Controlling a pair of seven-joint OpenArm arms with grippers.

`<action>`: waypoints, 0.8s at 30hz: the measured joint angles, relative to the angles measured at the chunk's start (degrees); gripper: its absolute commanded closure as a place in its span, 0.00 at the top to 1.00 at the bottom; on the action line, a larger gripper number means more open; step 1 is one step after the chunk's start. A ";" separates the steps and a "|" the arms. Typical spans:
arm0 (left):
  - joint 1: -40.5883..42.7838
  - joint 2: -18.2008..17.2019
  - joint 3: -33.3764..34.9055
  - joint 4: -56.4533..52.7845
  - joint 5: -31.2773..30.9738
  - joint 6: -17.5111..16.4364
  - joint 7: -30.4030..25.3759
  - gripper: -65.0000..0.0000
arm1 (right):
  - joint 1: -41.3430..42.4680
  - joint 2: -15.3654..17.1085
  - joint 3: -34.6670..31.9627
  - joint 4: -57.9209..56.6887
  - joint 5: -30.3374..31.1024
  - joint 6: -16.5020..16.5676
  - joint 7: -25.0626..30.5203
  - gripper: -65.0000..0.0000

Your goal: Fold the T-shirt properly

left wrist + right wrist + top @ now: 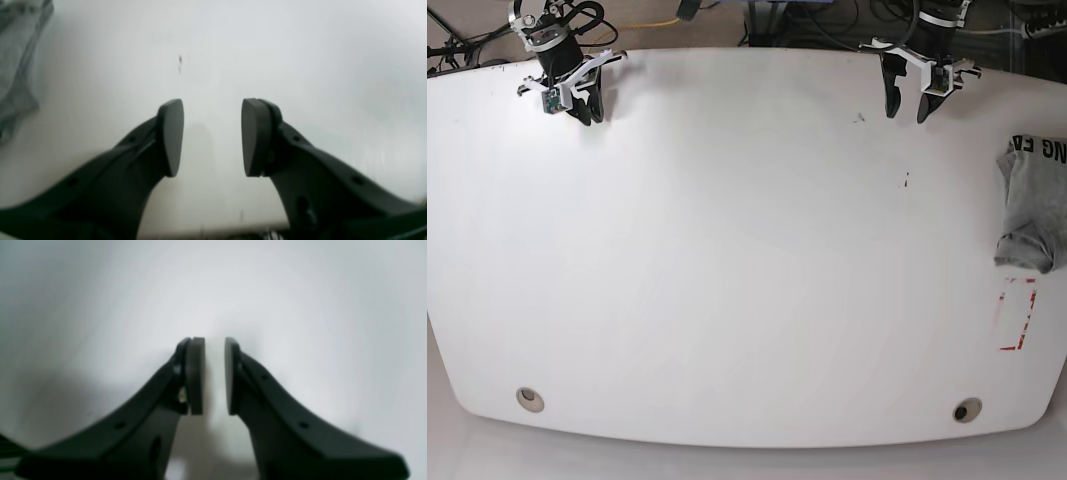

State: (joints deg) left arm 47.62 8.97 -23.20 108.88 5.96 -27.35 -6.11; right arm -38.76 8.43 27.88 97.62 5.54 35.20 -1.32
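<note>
Altogether one folded grey T-shirt lies at the white tabletop edge, while two empty pincers hover: left pincer wide apart, right pincer narrowly parted.

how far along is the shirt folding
Done: the T-shirt lies bunched in a compact heap at the table edge, on the left arm's side; whether it is neatly folded cannot be told. In hand: nothing; the left gripper and right gripper are open and empty, apart from it. Left: possibly tidying.
</note>
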 measured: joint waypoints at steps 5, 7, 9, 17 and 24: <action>9.31 -0.48 0.66 0.20 0.07 0.61 0.20 0.40 | -7.96 0.04 1.75 0.15 4.17 -0.70 1.20 0.14; 12.02 -0.42 0.85 -0.50 0.04 0.37 0.07 0.40 | -11.32 0.00 1.27 -0.04 4.72 -0.61 2.97 0.14; 13.64 -0.48 0.98 -2.03 0.04 0.24 -0.02 0.40 | -14.23 -0.70 1.01 -0.24 5.03 -0.39 5.60 0.14; 14.49 -5.25 2.51 -16.76 -0.24 1.29 0.15 0.40 | -20.39 -5.22 -1.90 -6.05 4.85 -0.52 7.30 0.14; 5.29 -7.23 3.91 -37.48 -0.37 0.63 -0.90 0.40 | -16.04 -3.41 -7.91 -21.18 4.79 -1.75 7.54 0.14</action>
State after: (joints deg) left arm 52.90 1.74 -19.29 71.40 5.58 -26.72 -7.01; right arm -54.81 5.02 19.97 76.44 10.33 33.45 6.22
